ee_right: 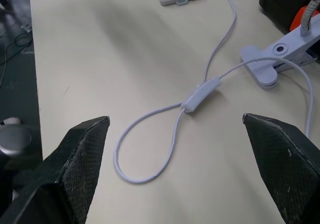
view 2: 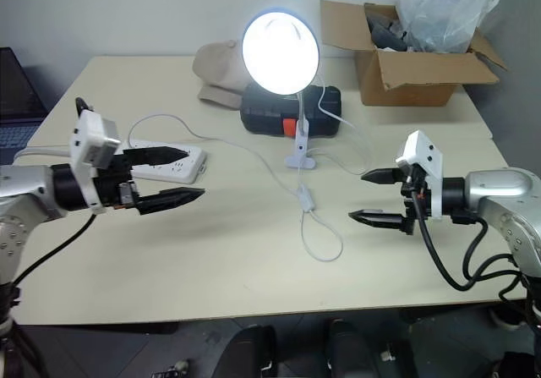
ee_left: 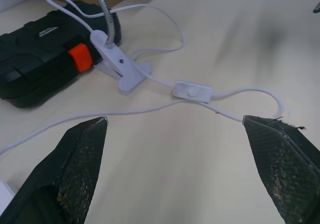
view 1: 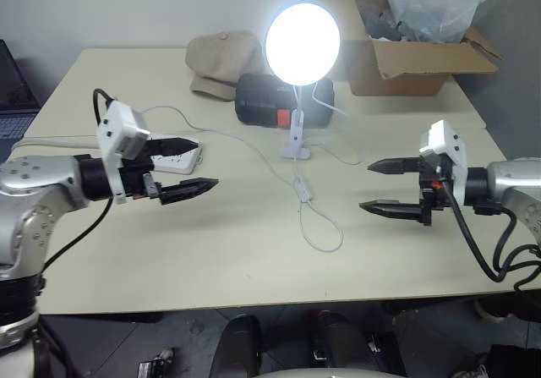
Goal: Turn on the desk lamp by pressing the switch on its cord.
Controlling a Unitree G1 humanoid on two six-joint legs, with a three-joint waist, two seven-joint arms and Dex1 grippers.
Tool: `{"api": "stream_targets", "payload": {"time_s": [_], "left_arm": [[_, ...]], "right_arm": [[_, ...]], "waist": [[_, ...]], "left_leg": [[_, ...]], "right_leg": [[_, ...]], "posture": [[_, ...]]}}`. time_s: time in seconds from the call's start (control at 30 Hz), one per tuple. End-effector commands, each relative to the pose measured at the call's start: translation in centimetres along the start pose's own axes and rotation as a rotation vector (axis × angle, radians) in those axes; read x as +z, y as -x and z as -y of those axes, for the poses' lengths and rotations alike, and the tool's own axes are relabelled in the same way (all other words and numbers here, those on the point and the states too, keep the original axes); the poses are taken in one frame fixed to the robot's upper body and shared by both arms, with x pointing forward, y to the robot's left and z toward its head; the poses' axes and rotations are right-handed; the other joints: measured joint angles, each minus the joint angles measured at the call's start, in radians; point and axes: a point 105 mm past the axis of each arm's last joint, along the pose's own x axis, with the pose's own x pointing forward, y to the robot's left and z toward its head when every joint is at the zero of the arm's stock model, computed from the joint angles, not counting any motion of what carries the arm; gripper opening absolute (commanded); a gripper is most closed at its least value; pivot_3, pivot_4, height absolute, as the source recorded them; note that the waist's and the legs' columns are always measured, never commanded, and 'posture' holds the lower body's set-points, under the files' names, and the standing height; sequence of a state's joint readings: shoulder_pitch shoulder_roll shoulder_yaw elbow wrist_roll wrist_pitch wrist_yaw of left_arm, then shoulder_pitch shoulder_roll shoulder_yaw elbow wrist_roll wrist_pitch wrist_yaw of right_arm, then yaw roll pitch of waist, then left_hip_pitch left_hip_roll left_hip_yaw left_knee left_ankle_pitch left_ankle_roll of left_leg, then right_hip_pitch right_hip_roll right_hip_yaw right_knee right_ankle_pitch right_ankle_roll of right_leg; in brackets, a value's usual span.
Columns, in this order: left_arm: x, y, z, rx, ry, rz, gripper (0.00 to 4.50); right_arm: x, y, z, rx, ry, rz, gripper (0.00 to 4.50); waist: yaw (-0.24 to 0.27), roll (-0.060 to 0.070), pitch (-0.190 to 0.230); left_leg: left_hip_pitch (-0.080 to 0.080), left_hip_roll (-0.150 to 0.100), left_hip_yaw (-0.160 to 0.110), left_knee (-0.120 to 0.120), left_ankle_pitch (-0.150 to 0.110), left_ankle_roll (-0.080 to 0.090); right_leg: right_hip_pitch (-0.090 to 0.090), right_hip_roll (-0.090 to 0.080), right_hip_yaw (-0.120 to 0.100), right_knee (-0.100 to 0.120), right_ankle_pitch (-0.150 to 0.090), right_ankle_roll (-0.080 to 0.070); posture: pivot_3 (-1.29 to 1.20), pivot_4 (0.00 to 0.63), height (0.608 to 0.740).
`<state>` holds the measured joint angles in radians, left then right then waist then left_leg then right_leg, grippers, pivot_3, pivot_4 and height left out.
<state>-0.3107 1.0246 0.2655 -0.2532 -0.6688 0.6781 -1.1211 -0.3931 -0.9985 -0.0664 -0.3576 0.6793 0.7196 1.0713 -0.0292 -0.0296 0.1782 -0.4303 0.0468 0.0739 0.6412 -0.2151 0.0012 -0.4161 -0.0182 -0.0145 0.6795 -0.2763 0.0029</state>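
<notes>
Both grippers are spread wide and hold nothing. On one side the left gripper (view 1: 182,168) hangs in the air above the table (view 1: 169,251), and its black fingers point toward the middle. On the other side the right gripper (view 1: 385,187) hangs the same way and points back at it. Neither one touches anything.

Between them, flat on the table, lies the cord (view 1: 325,234). It makes a loop near the front edge. The switch (view 1: 303,189) is a small white piece on that cord, just behind the loop and just in front of the lamp's clip. It is well apart from both grippers, and nothing lies on top of it.

Behind the switch stands the desk lamp (view 1: 302,44) on its white clip base. Its round head glows very bright, so the light is on.

Right behind the lamp sits a black case (view 1: 266,101) with an orange latch. A tan cap (view 1: 221,61) lies next to the case, toward the robot's left. A white power strip (view 1: 188,156) lies near the left gripper, just behind its fingers. At the far corner on the robot's right sits an open cardboard box (view 1: 406,52) with a plastic bag (view 1: 439,2) in it.
</notes>
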Motion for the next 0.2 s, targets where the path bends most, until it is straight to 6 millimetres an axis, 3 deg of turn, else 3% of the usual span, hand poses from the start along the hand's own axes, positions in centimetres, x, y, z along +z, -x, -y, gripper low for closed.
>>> {"api": "stream_targets", "payload": {"time_s": [0.03,0.2], "left_arm": [[0.29,0.24,0.94,-0.041,-0.016,0.001,4.5],[-0.32,-0.2,1.61,-0.061,0.015,-0.018,4.5]], "right_arm": [[1.35,1.07,-0.32,0.001,0.112,0.013,4.48],[1.16,1.37,-0.1,0.001,0.144,-0.008,4.48]], "waist": [[0.001,0.0,0.0],[0.003,0.0,0.0]], "left_leg": [[0.0,0.0,0.0,0.0,0.0,0.0],[0.0,0.0,-0.001,0.002,0.0,0.0]], "right_leg": [[0.0,0.0,0.0,0.0,0.0,0.0],[0.001,0.0,-0.001,0.0,0.0,0.0]], "posture": [[0.0,0.15,0.74],[0.0,0.15,0.74]]}}
